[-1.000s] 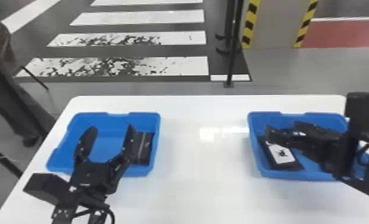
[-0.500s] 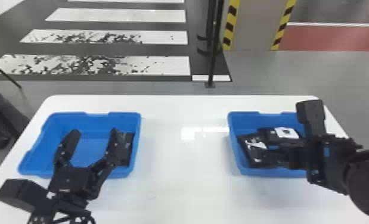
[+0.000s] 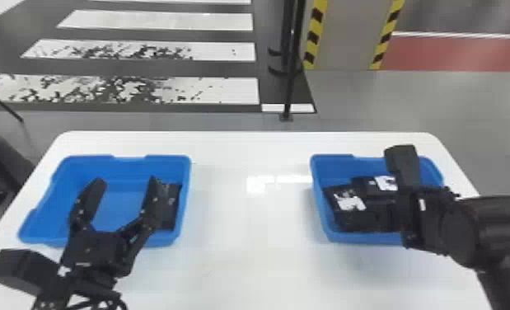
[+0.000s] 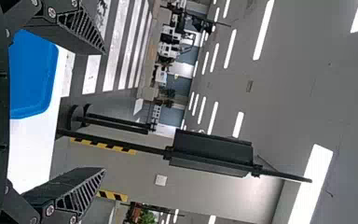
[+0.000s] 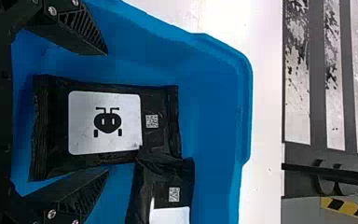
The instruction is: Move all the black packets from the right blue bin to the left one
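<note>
Surface [image 3: 241,264]: is white, with rounded far corners; read as a clock in the head view, twelve at the far edge.
Left blue bin [image 3: 120,163]: sits at ten o'clock on the surface.
Right blue bin [image 3: 328,165]: sits at two o'clock, well apart from the left blue bin.
Packet in left bin [image 3: 171,206]: lies black against the three o'clock wall, partly behind a finger of the nearby claw.
Left claw [image 3: 126,181]: hangs over the left blue bin, pointing to twelve o'clock; stands wide, gripping nothing.
Right claw [image 3: 414,210]: reaches over the right blue bin from its three o'clock side; stands wide in the right wrist view, not closed on anything. Cannot tell whether touching a packet.
Near packet [image 5: 105,123]: lies black in the right blue bin, towards eight o'clock; shows between the right claw's fingers, with a white label bearing a black bug-like figure.
Far packet [image 5: 161,179]: lies black in the same bin, towards twelve o'clock; meets a corner of the near packet and bears a white patch.
Crosswalk stripes [image 3: 216,88]: run across the floor beyond the surface, at eleven o'clock.
Black pole [image 3: 293,70]: stands on the floor between twelve and one.
Striped pillar [image 3: 342,37]: rises at one o'clock, edged yellow and black.
</note>
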You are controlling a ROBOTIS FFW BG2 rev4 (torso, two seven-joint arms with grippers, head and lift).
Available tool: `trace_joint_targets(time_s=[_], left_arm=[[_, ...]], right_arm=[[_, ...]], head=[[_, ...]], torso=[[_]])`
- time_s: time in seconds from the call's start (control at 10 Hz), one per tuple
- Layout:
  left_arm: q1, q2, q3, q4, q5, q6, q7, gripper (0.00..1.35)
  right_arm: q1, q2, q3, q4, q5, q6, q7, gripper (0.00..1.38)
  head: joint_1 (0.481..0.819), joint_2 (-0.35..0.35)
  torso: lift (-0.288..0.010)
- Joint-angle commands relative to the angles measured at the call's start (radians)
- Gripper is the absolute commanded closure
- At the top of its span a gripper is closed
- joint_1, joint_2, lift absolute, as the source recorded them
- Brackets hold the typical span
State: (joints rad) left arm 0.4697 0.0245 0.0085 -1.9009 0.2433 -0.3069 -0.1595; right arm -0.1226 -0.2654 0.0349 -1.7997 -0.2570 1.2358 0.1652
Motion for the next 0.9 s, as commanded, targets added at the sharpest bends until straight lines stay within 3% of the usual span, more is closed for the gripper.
trace_joint_targets(time_s=[0.0,0.1,0.2,0.3,0.4,0.6,0.8], left_arm=[[0.001,0.0,0.002,0.0,0.0,-0.002,0.0,0.15],[0.004,0.0,0.002,0.0,0.0,-0.002,0.0,0.15],[0.004,0.0,0.004,0.0,0.0,-0.002,0.0,0.15],[0.006,0.0,0.007,0.0,0.0,-0.005,0.0,0.15],[0.011,0.0,0.011,0.0,0.0,-0.002,0.0,0.15],[0.016,-0.002,0.013,0.0,0.0,-0.005,0.0,0.15],[0.016,-0.003,0.015,0.0,0.0,-0.017,0.0,0.15]], right_arm=[[-0.012,-0.001,0.023,0.019,0.006,0.004,-0.007,0.13],[-0.03,-0.005,0.039,0.049,0.002,-0.001,-0.006,0.2],[-0.039,-0.009,0.053,0.066,0.0,-0.001,-0.006,0.35],[-0.044,-0.011,0.061,0.071,0.0,0.008,-0.006,0.66],[-0.039,-0.011,0.065,0.058,0.008,0.008,-0.007,1.09],[-0.025,-0.011,0.053,0.076,-0.024,-0.014,-0.009,1.18],[0.088,0.003,-0.029,-0.062,-0.064,-0.087,-0.009,1.18]], head=[[0.695,-0.028],[0.695,-0.026],[0.695,-0.022],[0.695,-0.018],[0.695,-0.014],[0.695,-0.008],[0.695,-0.002]], torso=[[-0.14],[-0.14],[-0.14],[-0.14],[-0.14],[-0.14],[-0.14]])
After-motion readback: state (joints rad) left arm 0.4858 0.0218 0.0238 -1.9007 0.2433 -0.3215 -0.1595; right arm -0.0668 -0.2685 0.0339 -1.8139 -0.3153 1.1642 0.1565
